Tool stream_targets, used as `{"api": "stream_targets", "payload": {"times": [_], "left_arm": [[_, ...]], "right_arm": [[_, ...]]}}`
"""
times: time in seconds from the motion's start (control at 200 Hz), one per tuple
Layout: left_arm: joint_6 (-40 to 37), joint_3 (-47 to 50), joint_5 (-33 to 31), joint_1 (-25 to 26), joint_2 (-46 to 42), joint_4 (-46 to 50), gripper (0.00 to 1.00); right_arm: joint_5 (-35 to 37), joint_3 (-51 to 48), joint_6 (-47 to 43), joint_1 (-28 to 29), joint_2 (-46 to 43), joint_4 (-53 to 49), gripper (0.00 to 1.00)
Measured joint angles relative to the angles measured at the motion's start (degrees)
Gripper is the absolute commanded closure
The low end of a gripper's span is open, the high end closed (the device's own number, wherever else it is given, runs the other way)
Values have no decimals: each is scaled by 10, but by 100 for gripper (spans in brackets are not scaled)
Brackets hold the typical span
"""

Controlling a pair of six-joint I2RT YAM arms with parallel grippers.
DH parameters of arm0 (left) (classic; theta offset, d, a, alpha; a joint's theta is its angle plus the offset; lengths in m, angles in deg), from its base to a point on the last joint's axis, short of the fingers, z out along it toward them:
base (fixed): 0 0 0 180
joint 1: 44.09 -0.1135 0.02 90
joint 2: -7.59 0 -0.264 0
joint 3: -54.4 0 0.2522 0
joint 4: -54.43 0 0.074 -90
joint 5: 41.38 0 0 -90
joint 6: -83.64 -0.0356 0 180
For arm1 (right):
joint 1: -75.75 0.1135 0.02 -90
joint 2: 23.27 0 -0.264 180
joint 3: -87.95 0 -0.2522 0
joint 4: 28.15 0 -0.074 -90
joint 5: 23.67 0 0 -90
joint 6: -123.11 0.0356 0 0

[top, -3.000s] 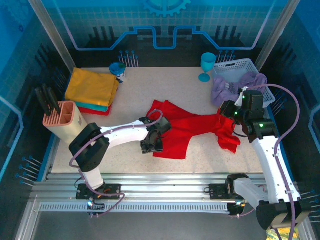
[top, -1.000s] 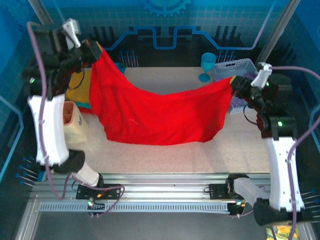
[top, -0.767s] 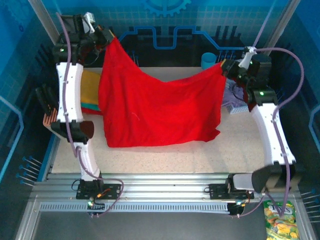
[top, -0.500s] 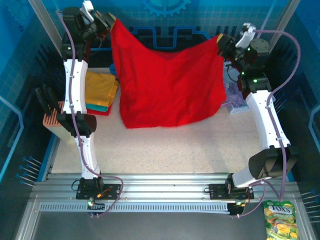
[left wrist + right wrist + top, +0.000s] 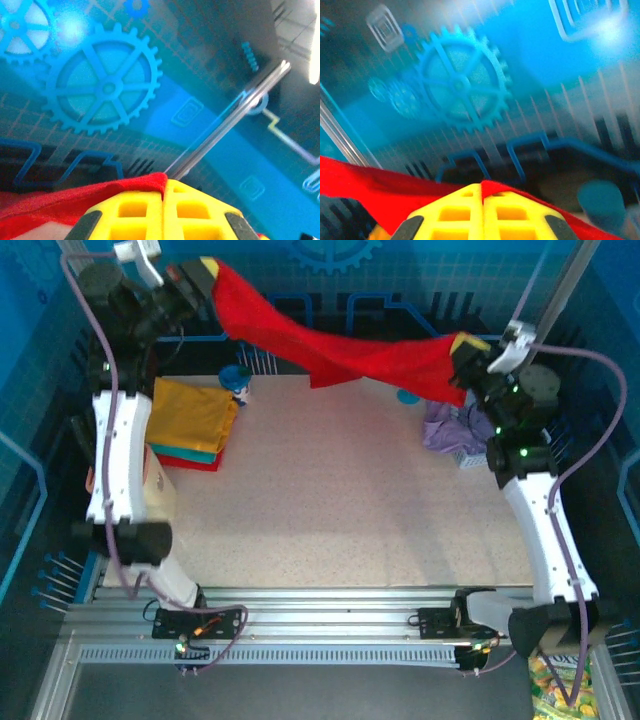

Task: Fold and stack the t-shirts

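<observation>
Red t-shirt (image 5: 345, 345), soft and twisted, hangs above the speckled table (image 5: 330, 500) and its open middle, ends clamped by left gripper (image 5: 205, 275) and right gripper (image 5: 462, 348).

Five shirts: one red shirt (image 5: 350, 350), one lavender shirt (image 5: 445, 425), and three folded in one stack, yellow (image 5: 190, 412), teal (image 5: 185, 453) and red-orange (image 5: 190, 464). Two arms, the left arm (image 5: 115, 460) and the right arm (image 5: 545, 530). Two blue cups (image 5: 235, 380) (image 5: 407, 396) and one basket (image 5: 470, 455).
</observation>
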Motion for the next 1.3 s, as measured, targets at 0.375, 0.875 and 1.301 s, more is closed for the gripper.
{"api": "stream_targets", "payload": {"times": [0.375, 0.875, 1.301], "left_arm": [[-79, 669, -172, 116, -477, 40, 100], [5, 793, -243, 118, -676, 324, 99], [74, 792, -252, 119, -643, 436, 100]], "right_arm": [[-23, -263, -4, 23, -140, -229, 100], [34, -345, 85, 44, -247, -552, 100], [79, -345, 139, 61, -254, -646, 100]]}}
